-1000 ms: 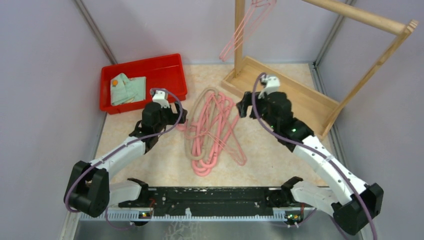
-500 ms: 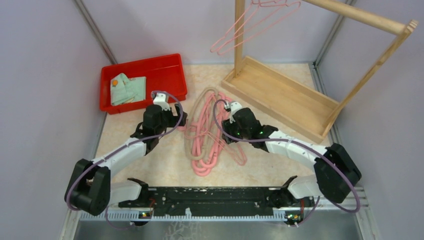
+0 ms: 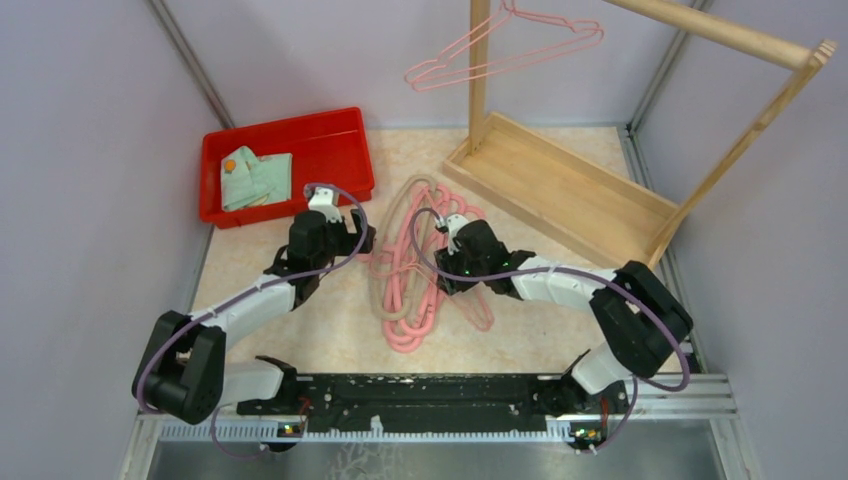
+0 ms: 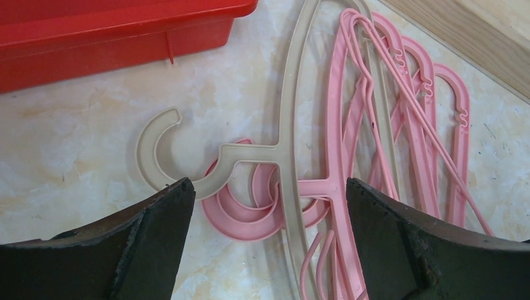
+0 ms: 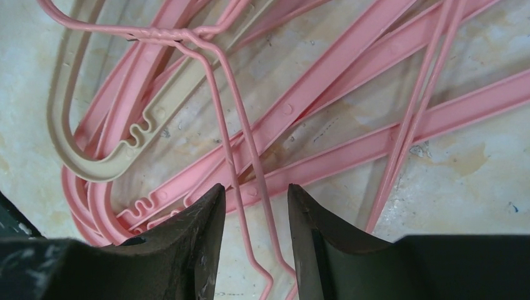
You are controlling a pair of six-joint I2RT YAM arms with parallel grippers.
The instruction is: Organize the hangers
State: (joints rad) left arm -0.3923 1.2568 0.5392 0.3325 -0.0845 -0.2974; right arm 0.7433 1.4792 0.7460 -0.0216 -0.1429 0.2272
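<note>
A pile of pink hangers (image 3: 425,270) with a pale beige one (image 3: 385,240) lies on the table between my arms. Two thin pink wire hangers hang from the wooden rack's rod. My left gripper (image 3: 352,240) is open wide and empty. In the left wrist view it (image 4: 265,187) straddles the beige hanger's hook (image 4: 156,134) and the pink hooks (image 4: 250,222) under it. My right gripper (image 3: 447,272) is low over the pile. Its jaws (image 5: 254,190) stand narrowly apart around two strands of a pink wire hanger (image 5: 215,75), without touching them.
A red bin (image 3: 290,125) holding a folded green cloth (image 3: 255,175) stands at the back left, close behind my left gripper. The wooden rack's base tray (image 3: 560,190) and post (image 3: 480,70) stand at the back right. Grey walls close in both sides.
My right arm swung from beside the rack down and left onto the hanger pile. The hanging wire hangers have swung round on the rod. My left arm barely moved.
</note>
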